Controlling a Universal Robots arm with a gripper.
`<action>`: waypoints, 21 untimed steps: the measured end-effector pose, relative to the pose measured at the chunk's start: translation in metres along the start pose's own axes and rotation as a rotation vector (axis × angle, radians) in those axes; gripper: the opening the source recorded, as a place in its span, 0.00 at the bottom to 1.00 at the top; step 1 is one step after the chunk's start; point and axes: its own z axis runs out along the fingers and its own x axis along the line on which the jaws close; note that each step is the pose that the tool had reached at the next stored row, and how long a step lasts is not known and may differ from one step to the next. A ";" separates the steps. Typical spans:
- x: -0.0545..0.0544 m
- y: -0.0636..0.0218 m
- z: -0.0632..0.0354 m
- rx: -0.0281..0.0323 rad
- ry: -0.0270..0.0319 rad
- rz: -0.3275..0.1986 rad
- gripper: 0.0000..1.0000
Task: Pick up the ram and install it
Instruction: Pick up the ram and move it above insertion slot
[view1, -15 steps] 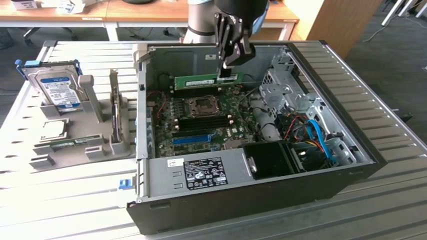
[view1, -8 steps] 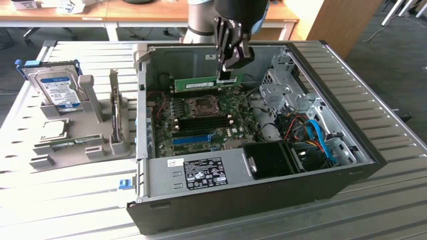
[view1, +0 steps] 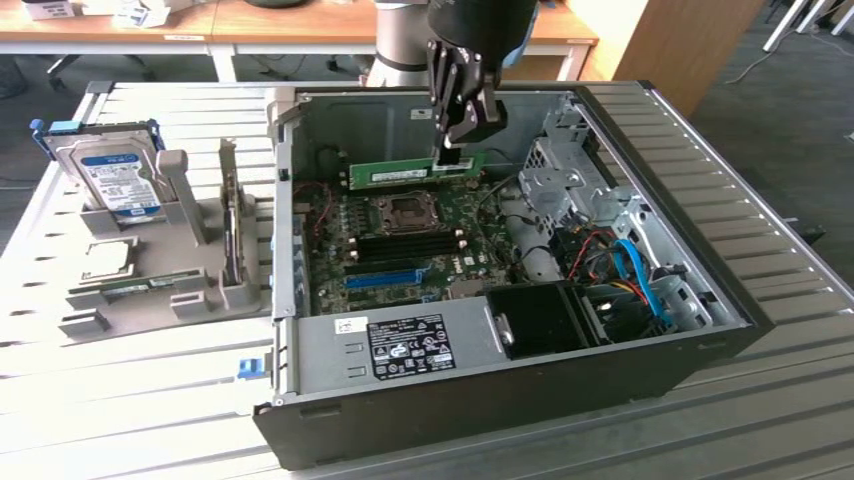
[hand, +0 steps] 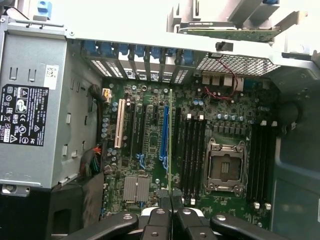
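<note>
Exterior view: gripper (view1: 455, 152) clamped on end of ram (view1: 400, 175), jaws together on it. Ram level, over motherboard (view1: 400, 235), at 12 o'clock of CPU socket (view1: 402, 210), inside open case (view1: 694, 300). At 9 o'clock of case: hard drive (view1: 118, 175) in grey rack (view1: 187, 215), on desk (view1: 120, 400).
Wrist view: gripper (hand: 171, 202) pinches ram (hand: 170, 140), seen edge-on as thin green line, between blue slot (hand: 164, 135) and black memory slots (hand: 192, 150).

Green with a pale label on the ram (view1: 407, 175); black on the gripper (view1: 454, 152). Dark green over the motherboard (view1: 400, 235), bright blue on one slot (view1: 387, 277) toward 6 o'clock. Silver with a blue-white label on the hard drive (view1: 118, 172). Pale grey ribbing across the counter (view1: 134, 400).
</note>
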 end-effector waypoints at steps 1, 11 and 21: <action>0.000 0.0000 0.0000 0.0000 -0.0001 0.000 0.12; -0.008 -0.0007 0.0020 0.0008 -0.0098 0.000 0.12; -0.033 -0.0023 0.0069 0.0007 -0.0098 0.000 0.12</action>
